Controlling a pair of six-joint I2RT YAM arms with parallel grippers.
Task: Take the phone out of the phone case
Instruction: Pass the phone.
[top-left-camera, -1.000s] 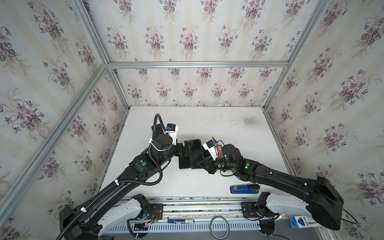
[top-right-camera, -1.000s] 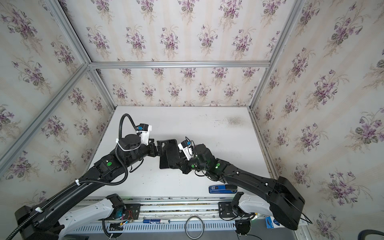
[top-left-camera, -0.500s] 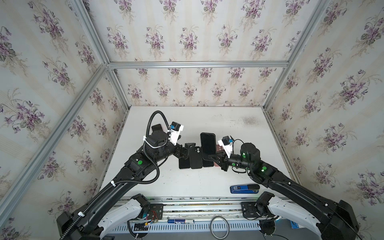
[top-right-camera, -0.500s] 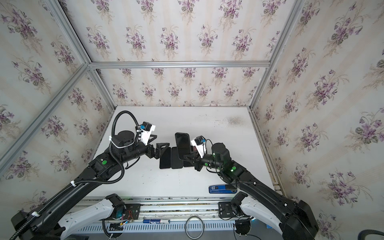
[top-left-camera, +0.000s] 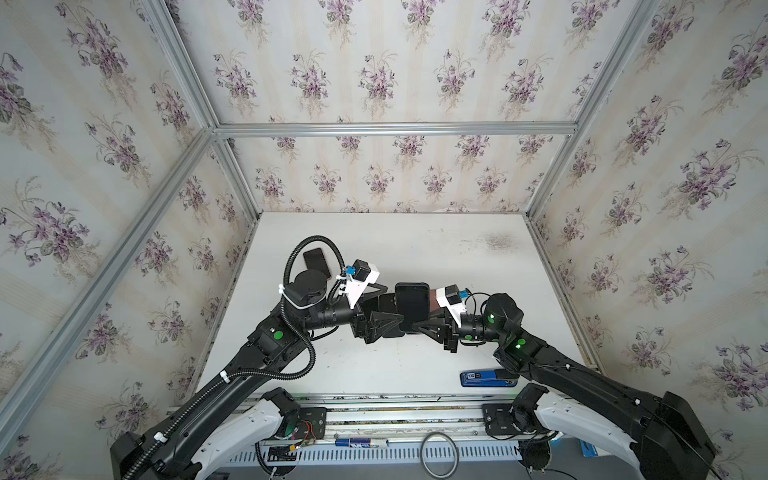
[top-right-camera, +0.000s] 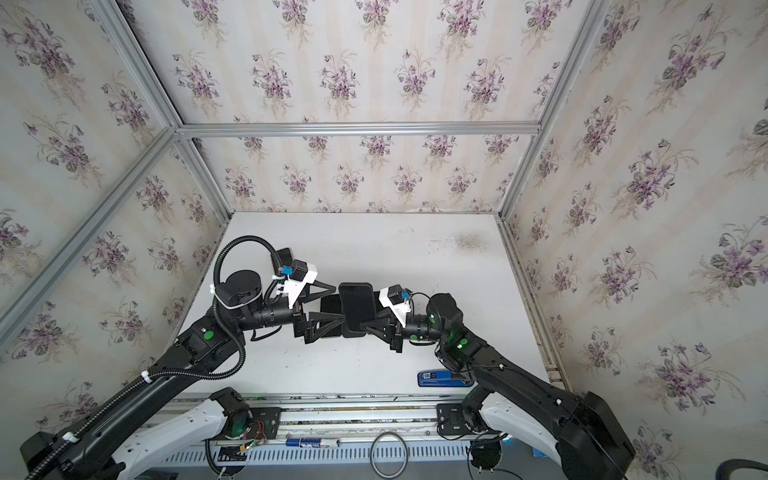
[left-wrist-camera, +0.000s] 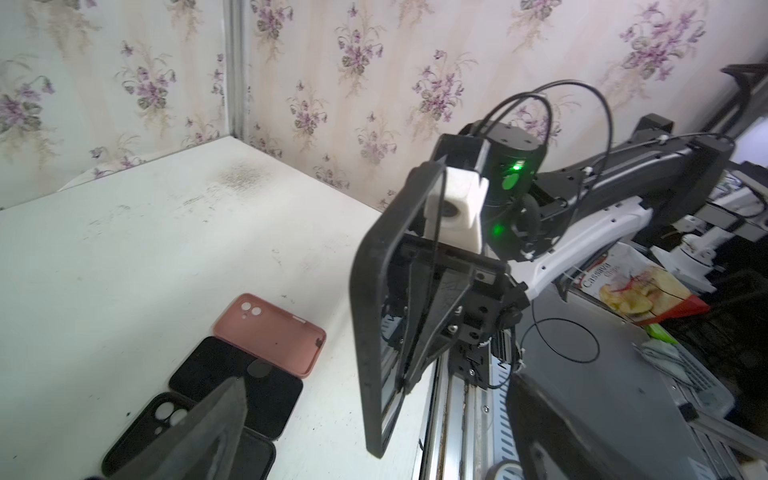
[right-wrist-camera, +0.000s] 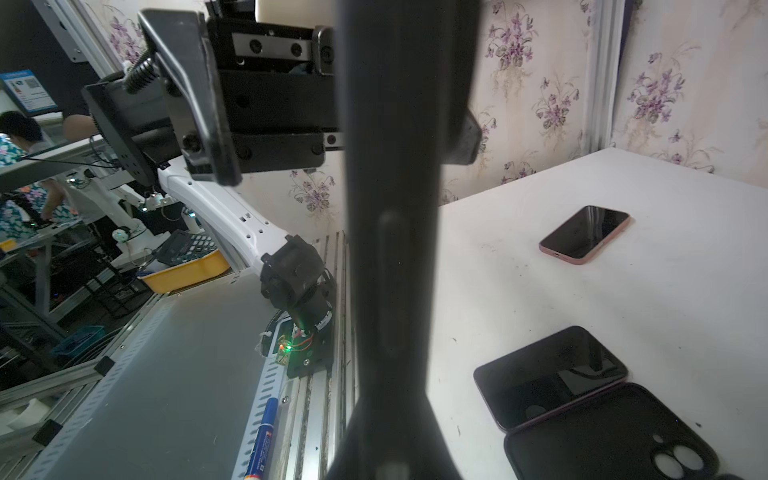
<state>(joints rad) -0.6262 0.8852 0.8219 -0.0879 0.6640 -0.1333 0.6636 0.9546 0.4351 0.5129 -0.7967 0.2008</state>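
Phone (top-left-camera: 411, 305), in its black phone case (left-wrist-camera: 365, 332), is held upright above the surface (top-left-camera: 415, 245), clamped between the nearly closed right fingers (top-left-camera: 432, 327). Left fingers (top-left-camera: 382, 323) are spread wide and empty, just beside its edge. Below the fingers lie a pink case (left-wrist-camera: 270, 332), a dark phone (right-wrist-camera: 548, 374) and an empty black case (right-wrist-camera: 615, 436). Another phone (top-left-camera: 318, 262) lies beyond the left fingers. A second ago both sets of fingers were a little lower, still well above that pile.
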